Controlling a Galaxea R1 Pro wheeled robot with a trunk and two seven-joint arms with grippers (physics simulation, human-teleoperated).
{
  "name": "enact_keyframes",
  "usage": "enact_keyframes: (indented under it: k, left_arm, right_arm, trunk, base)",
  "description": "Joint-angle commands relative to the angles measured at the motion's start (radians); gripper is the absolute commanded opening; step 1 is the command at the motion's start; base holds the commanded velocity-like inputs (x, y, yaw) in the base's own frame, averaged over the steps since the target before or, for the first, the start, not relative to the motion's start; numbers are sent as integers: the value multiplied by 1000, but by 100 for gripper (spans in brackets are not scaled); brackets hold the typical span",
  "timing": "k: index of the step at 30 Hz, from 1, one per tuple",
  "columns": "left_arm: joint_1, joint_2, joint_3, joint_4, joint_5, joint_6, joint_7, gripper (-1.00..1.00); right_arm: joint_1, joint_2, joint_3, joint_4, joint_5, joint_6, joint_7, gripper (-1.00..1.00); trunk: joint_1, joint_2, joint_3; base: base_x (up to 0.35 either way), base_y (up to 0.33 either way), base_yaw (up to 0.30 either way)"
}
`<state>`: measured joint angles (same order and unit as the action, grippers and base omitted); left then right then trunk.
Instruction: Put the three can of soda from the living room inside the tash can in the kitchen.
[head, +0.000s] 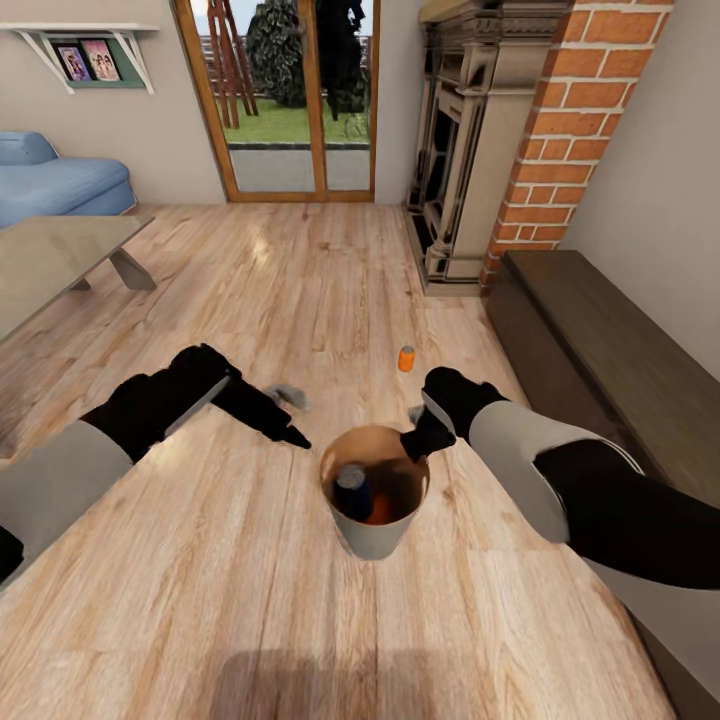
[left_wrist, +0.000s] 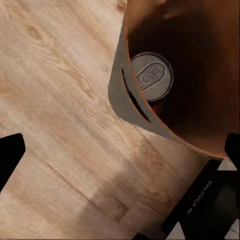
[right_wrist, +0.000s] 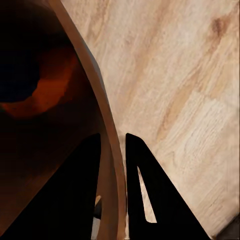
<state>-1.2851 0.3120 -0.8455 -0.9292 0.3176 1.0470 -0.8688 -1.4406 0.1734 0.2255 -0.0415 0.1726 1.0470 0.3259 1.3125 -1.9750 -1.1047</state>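
Observation:
The tash can (head: 372, 541), grey outside and brown inside, sits upright low over the wood floor between my arms. My right gripper (head: 416, 441) is shut on its rim (right_wrist: 95, 90), one finger inside and one outside. Inside it lie a dark blue can of soda (head: 352, 489) with its silver top (left_wrist: 150, 77) showing, and an orange can (head: 379, 512), also seen in the right wrist view (right_wrist: 50, 85). Another orange can (head: 405, 358) stands on the floor beyond the bin. My left gripper (head: 291, 437) hangs open just beside the bin's grey wall (left_wrist: 120, 97), holding nothing.
A coffee table (head: 60, 255) and blue sofa (head: 50, 180) are at the left. The fireplace (head: 455, 160), brick column (head: 560, 120) and long dark low cabinet (head: 620, 340) line the right side. Wood-framed glass doors (head: 290, 100) stand ahead.

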Motion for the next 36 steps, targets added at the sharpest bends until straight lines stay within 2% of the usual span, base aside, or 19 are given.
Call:
enact_keyframes:
  k: [1,2,3,4,5,6,9,10,11,12,14,17,18,20,24,25,29,30,36]
  left_arm:
    - [2,29,20,-28,0,0,-26,100]
    - [7,83,51,-72,0,0,-85,100]
    - [10,108,67,-88,0,0,-117,100]
    - [14,153,105,-110,-2,0,-179,100]
    - [15,172,127,-116,-2,0,-206,100]
    - [19,215,177,-124,-3,0,-249,100]
    - [37,270,244,-131,-2,0,-288,100]
    - [56,293,283,-134,-3,-2,-299,100]
    - [66,301,301,-134,-4,-11,-302,100]
    - [105,319,349,-134,-10,-41,-305,100]
    - [124,321,362,-128,-13,-55,-290,100]
    - [162,322,374,-94,-16,-84,-182,100]
    - [176,320,375,-70,-16,-95,-118,100]
    - [207,302,376,-19,-15,-118,26,100]
    - [228,265,381,31,-15,-153,156,100]
    - [234,252,382,60,-13,-174,208,100]
    - [254,235,384,119,-9,-228,276,100]
    - [281,229,385,138,-5,-259,296,100]
    - [314,204,393,154,-5,-296,322,100]
  right_arm:
    - [0,0,7,0,4,0,2,-100]
    - [1,0,7,0,4,0,1,-100]
    - [1,0,7,0,4,0,1,-100]
    - [1,-1,6,0,4,0,1,-100]
    - [2,-1,6,0,5,0,0,-100]
    - [6,-1,7,0,5,0,-1,-100]
    - [12,-1,7,-1,6,0,-2,-100]
    - [15,-1,7,-1,6,0,-3,-100]
    - [16,-1,7,-1,6,0,-3,-100]
    - [19,-2,8,-1,7,0,-3,-100]
    - [20,-2,7,-1,7,0,-4,-100]
    - [23,-6,6,-2,8,0,-4,-100]
    - [24,-7,6,-2,8,0,-4,-100]
    - [26,-9,5,-3,9,0,-4,-100]
    - [26,-10,5,-3,10,0,-5,-100]
    - [26,-11,5,-2,9,0,-5,-100]
    - [26,-16,4,-2,9,0,-5,-100]
    - [26,-24,4,-2,9,0,-5,-100]
    - [28,-33,3,-1,8,0,-5,-100]
  trunk:
    - [0,0,0]
    - [0,0,0]
    - [0,0,0]
    - [0,0,0]
    - [0,0,0]
    - [0,0,0]
    - [0,0,0]
    - [0,0,0]
    - [0,0,0]
    - [0,0,0]
    - [0,0,0]
    - [0,0,0]
    - [0,0,0]
    - [0,0,0]
    - [0,0,0]
    - [0,0,0]
    - [0,0,0]
    - [0,0,0]
    - [0,0,0]
  base:
    - [0,0,0]
    - [0,0,0]
    - [0,0,0]
    - [0,0,0]
    - [0,0,0]
    - [0,0,0]
    - [0,0,0]
    - [0,0,0]
    - [0,0,0]
    - [0,0,0]
    - [0,0,0]
    - [0,0,0]
    - [0,0,0]
    - [0,0,0]
    - [0,0,0]
    - [0,0,0]
    - [0,0,0]
    - [0,0,0]
    - [0,0,0]
